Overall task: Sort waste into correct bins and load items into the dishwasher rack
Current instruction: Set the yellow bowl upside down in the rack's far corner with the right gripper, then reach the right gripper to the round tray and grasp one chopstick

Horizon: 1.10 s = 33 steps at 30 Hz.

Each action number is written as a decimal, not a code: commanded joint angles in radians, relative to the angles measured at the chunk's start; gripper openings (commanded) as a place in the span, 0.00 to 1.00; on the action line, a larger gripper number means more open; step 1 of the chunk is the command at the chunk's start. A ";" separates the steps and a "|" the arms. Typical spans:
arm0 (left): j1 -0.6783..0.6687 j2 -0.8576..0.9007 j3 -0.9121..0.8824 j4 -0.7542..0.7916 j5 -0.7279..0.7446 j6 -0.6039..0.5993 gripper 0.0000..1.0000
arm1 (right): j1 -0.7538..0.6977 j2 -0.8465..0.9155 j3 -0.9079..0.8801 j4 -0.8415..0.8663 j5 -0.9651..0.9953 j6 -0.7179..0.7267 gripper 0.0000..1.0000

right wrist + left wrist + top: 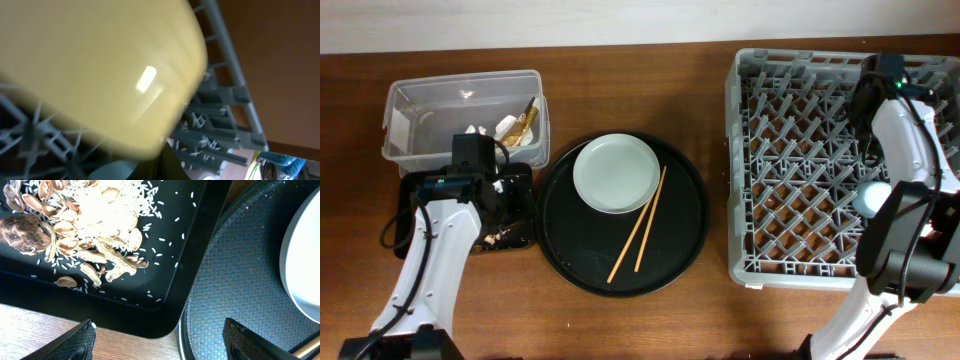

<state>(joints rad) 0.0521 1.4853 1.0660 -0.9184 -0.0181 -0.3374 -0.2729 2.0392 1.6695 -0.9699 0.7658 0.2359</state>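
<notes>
Scraps (95,215) lie in the black tray (190,255) and paper (475,129) and foil (525,122) in the clear tub (410,100), the yellow bowl (100,65) is over the rack (790,150), plate (617,172) and chopsticks (640,225) wait; left gripper (157,332) is spread wide and empty, right gripper (868,100) I cannot tell.

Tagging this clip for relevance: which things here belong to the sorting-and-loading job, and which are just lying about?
Job: plate, chopsticks, yellow bowl, rack, clear tub, rectangular black tray, food scraps, paper, foil wrapper.
Lying about: round black tray.
</notes>
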 commanded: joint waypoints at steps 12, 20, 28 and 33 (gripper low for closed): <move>0.003 -0.019 0.002 0.002 0.003 -0.010 0.96 | 0.113 -0.423 0.016 -0.211 -1.007 -0.064 0.59; 0.003 -0.019 0.002 0.005 0.003 -0.010 0.97 | 0.531 -0.415 -0.141 -0.197 -1.039 0.031 0.59; 0.003 -0.019 0.002 0.005 0.003 -0.010 0.99 | 0.888 -0.303 -0.368 0.134 -0.882 0.169 0.59; 0.003 -0.019 0.002 0.005 0.003 -0.010 0.99 | 0.970 -0.158 -0.368 0.175 -0.827 0.278 0.59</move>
<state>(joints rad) 0.0521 1.4853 1.0660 -0.9150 -0.0154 -0.3443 0.6708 1.8194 1.3106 -0.8001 -0.1249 0.4271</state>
